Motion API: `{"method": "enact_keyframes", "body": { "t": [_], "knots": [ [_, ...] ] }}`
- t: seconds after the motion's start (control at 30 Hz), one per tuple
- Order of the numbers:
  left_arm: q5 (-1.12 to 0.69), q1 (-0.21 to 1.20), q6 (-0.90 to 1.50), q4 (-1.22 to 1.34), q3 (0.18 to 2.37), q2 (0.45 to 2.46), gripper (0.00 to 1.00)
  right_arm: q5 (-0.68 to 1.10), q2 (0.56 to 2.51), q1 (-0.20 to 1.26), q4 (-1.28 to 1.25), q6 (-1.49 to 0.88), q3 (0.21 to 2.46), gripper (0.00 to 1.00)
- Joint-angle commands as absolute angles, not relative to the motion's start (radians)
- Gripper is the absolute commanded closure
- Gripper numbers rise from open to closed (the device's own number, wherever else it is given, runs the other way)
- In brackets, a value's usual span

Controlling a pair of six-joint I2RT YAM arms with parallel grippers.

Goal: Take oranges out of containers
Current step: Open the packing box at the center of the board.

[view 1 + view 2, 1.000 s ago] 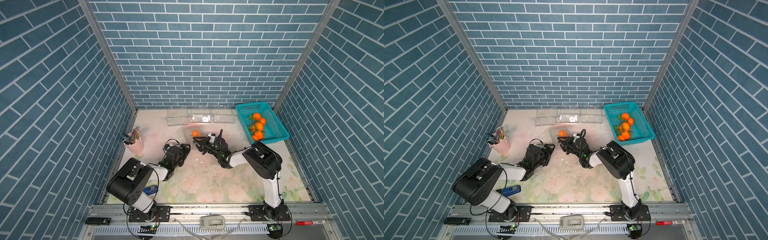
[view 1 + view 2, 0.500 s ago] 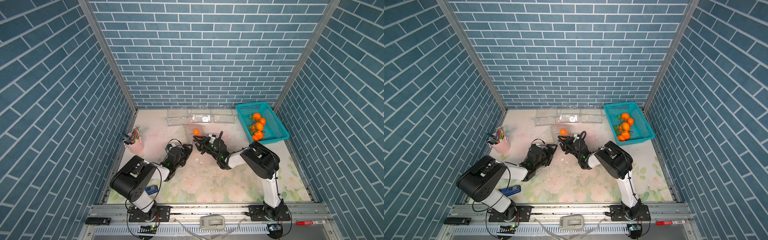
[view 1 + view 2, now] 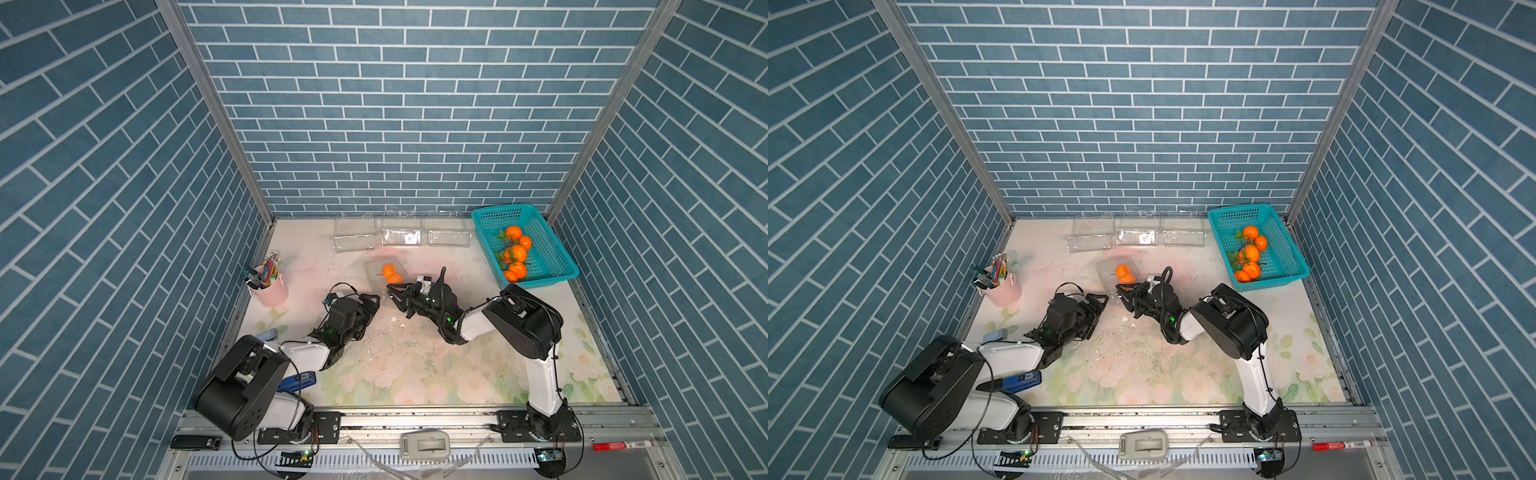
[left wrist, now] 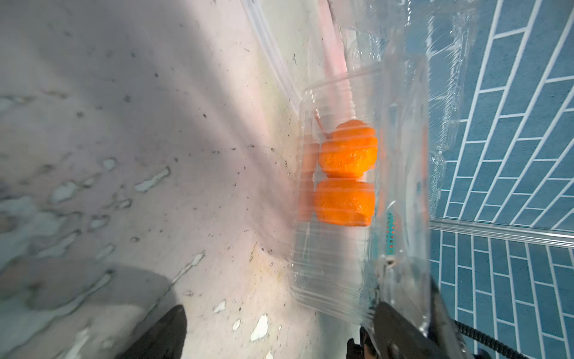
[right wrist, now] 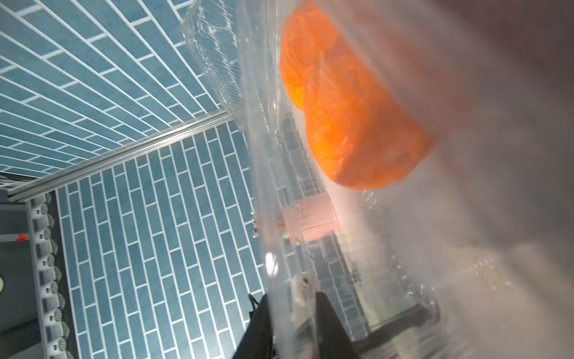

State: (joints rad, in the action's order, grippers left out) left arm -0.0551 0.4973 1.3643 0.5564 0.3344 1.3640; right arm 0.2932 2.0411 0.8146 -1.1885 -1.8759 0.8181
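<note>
Two oranges (image 3: 390,274) (image 3: 1125,274) lie inside a clear container (image 3: 374,286) (image 3: 1106,282) in the middle of the table. In the left wrist view the oranges (image 4: 348,155) sit stacked behind the container's ribbed wall (image 4: 329,273). My right gripper (image 3: 392,291) (image 3: 1121,293) (image 5: 295,326) is partly open around the container's thin plastic edge, with the oranges (image 5: 357,124) close ahead of it. My left gripper (image 3: 372,303) (image 3: 1100,303) (image 4: 279,335) stands open and low at the container's near corner, holding nothing.
Three open clear containers (image 3: 401,237) line the back wall. A teal basket (image 3: 536,283) at the back right holds several oranges (image 3: 515,253). A pink pencil cup (image 3: 270,286) stands at the left, and a blue object (image 3: 297,379) lies by the left arm.
The right jaws have narrowed around the container's plastic. The container with its oranges has shifted slightly, and the left arm has drawn back slightly from it.
</note>
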Motion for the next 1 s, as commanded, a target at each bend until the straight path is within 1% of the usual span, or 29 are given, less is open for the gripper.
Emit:
{"method": "enact_keyframes", "body": {
  "t": [0.0,0.17,0.4,0.57,0.67,0.83,0.97],
  "knots": [
    [-0.024,0.471,1.325,0.410,0.312,1.293,0.04,0.389,1.985,0.785,-1.131,-1.787,0.788,0.75],
    [-0.037,0.450,1.307,0.397,0.306,1.272,0.03,0.480,1.932,0.757,-1.016,-1.673,0.788,0.75],
    [-0.085,0.451,1.339,0.539,0.301,1.389,0.04,0.514,1.869,0.740,-0.881,-1.573,0.803,0.75],
    [-0.090,0.452,1.346,0.572,0.296,1.412,0.04,0.516,1.857,0.735,-0.845,-1.554,0.817,0.75],
    [-0.095,0.453,1.348,0.592,0.290,1.423,0.04,0.507,1.871,0.735,-0.867,-1.569,0.815,0.75],
    [-0.110,0.459,1.370,0.674,0.259,1.443,0.04,0.470,1.921,0.733,-1.024,-1.680,0.798,0.75],
    [-0.118,0.460,1.378,0.710,0.240,1.440,0.04,0.441,1.944,0.733,-1.077,-1.736,0.803,0.75]
  ]
}}
